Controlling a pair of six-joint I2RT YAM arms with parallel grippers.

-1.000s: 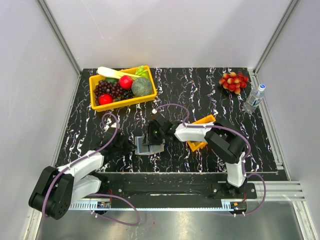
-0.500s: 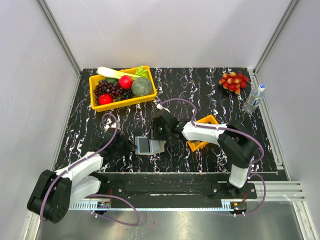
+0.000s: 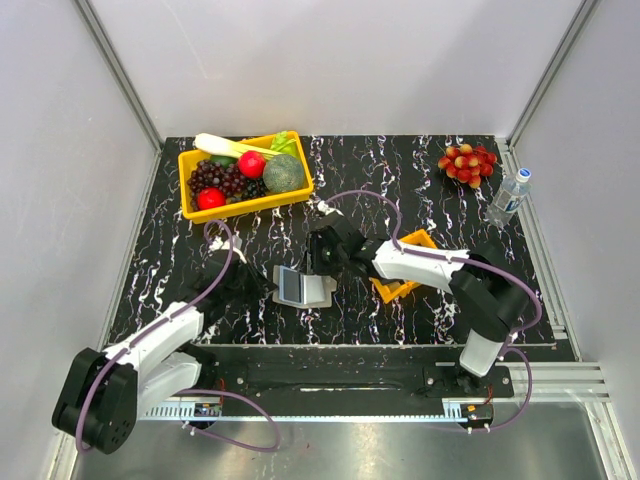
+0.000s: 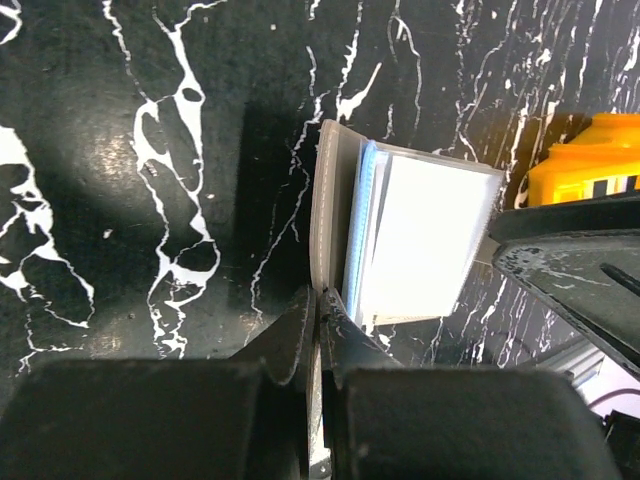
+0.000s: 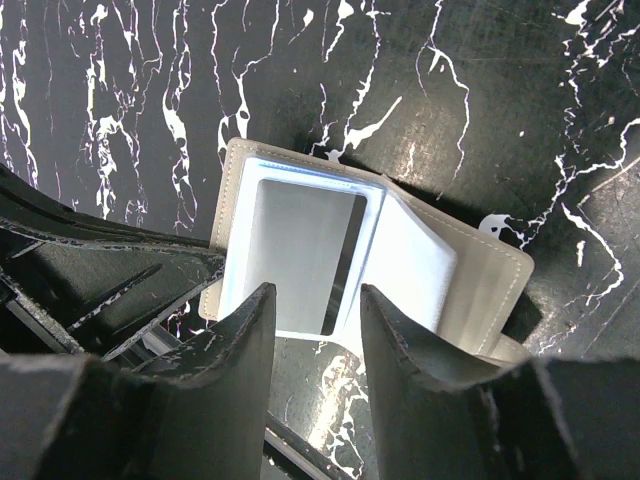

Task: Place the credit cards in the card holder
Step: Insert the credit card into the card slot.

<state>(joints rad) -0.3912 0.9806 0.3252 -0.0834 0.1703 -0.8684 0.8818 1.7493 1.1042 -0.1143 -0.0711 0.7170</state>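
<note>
The card holder (image 3: pixel 312 291) lies open on the black marbled table, taupe outside with pale blue-grey leaves inside (image 5: pixel 480 280). My left gripper (image 4: pixel 322 300) is shut on the edge of its left cover (image 4: pixel 330 210) and reaches it from the left (image 3: pixel 262 285). A silvery-grey credit card (image 5: pixel 295 245) sits in the holder's left side, its near end inside the pocket. My right gripper (image 5: pixel 315 300) hangs open just above that end with nothing between its fingers, beside the holder's far right corner (image 3: pixel 322 260). Other credit cards are hidden from view.
A small orange tray (image 3: pixel 419 240) lies right of the holder, partly under the right arm, and its corner shows in the left wrist view (image 4: pixel 590 160). A yellow bin (image 3: pixel 250 207) of fruit and vegetables stands at the back left. Red grapes (image 3: pixel 467 162) and a water bottle (image 3: pixel 508 197) are at the back right.
The right gripper has drawn back from over the holder toward the far right and opened wider. The silvery card now shows in the holder. The left arm and holder shifted slightly right.
</note>
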